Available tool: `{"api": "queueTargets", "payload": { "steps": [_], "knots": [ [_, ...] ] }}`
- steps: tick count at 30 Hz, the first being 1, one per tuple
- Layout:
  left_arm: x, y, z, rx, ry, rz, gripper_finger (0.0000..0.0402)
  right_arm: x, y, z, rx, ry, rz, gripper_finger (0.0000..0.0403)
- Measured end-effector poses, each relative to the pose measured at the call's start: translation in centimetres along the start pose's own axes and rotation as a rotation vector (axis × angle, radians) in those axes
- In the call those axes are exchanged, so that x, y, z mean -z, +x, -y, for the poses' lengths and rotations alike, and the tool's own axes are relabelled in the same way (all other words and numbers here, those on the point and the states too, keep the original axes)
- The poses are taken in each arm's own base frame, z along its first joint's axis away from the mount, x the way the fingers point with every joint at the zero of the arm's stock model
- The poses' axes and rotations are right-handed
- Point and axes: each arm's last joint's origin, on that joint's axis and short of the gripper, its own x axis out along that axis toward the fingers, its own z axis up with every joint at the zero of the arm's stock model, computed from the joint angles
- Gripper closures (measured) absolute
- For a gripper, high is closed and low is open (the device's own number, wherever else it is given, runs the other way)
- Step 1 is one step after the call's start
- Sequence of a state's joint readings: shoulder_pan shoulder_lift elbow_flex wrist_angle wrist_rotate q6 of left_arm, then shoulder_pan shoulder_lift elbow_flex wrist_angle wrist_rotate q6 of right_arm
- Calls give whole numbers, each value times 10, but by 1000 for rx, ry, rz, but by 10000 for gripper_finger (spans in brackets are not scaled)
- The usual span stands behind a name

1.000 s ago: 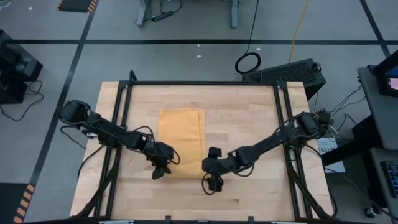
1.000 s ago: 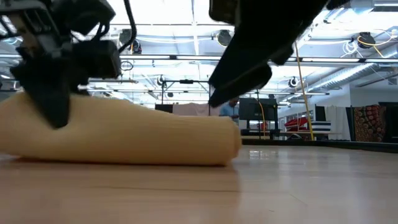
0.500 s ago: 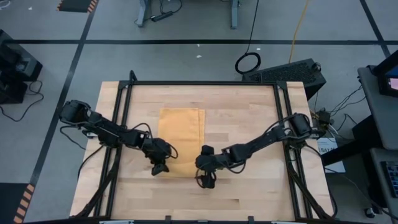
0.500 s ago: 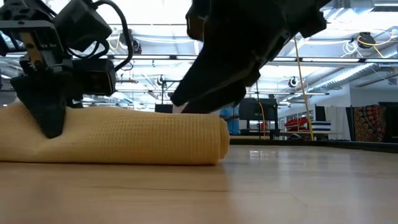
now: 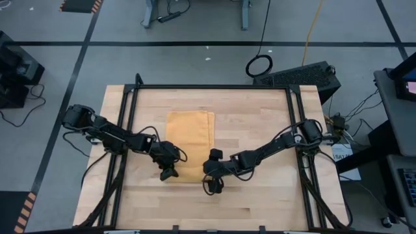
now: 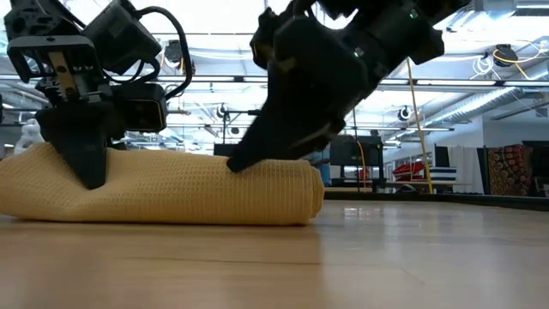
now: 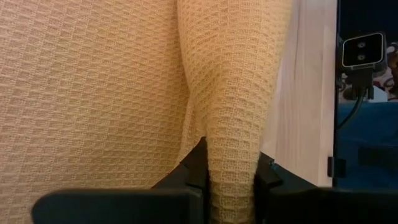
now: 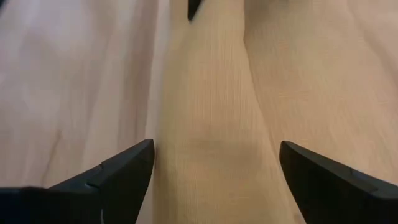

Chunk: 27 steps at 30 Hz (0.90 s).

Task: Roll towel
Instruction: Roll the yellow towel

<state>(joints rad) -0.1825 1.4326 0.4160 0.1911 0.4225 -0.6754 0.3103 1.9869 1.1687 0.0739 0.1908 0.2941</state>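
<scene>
A: Left side first. Status?

B: Left pincer (image 5: pixel 168 173) sits at the near-left corner of the towel (image 5: pixel 190 140), clenched on a fold of the rolled near edge. In the wrist view the cloth (image 7: pixel 233 112) is squeezed between both fingers (image 7: pixel 198 165). In the low view the pincer (image 6: pixel 86 167) presses down into the roll's left end.

A: Where's the towel on the table?

B: Left of centre on the wooden table (image 5: pixel 260 117). Long axis runs front to back. Far edge and both side edges lie flat and straight. Near edge is curled into a low roll (image 6: pixel 171 193), and its right end is a rounded fold resting on the wood.

A: Right side?

B: Right pincer (image 5: pixel 212 184) is at the roll's near-right end, fingers spread wide, gripping nothing. In its wrist view the two fingertips (image 8: pixel 134 165) straddle the roll with a gap on each side. In the low view the arm (image 6: pixel 317 77) slants down, its tip touching the top of the roll near the right end.

A: Clearance?

B: Bare wood to the right of the towel out to the black frame rail (image 5: pixel 296 130). There is a narrower strip on the left between the towel and the left rail (image 5: pixel 127 123). An open band of wood lies in front of the roll, toward the near table edge.
</scene>
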Motion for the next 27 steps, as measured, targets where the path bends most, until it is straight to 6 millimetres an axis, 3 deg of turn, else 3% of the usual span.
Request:
{"api": "queueTargets", "payload": {
  "steps": [17,23,27],
  "knots": [
    [1,0,-1,-18,-8,-11,347,12,23,18,-17,34,-56,70],
    [-1,-1,0,-44,-24,31,342,12,24,19,-21,49,-58,125],
    [-4,-5,5,-20,37,44,302,12,24,19,-59,100,-71,184]
  ]
}}
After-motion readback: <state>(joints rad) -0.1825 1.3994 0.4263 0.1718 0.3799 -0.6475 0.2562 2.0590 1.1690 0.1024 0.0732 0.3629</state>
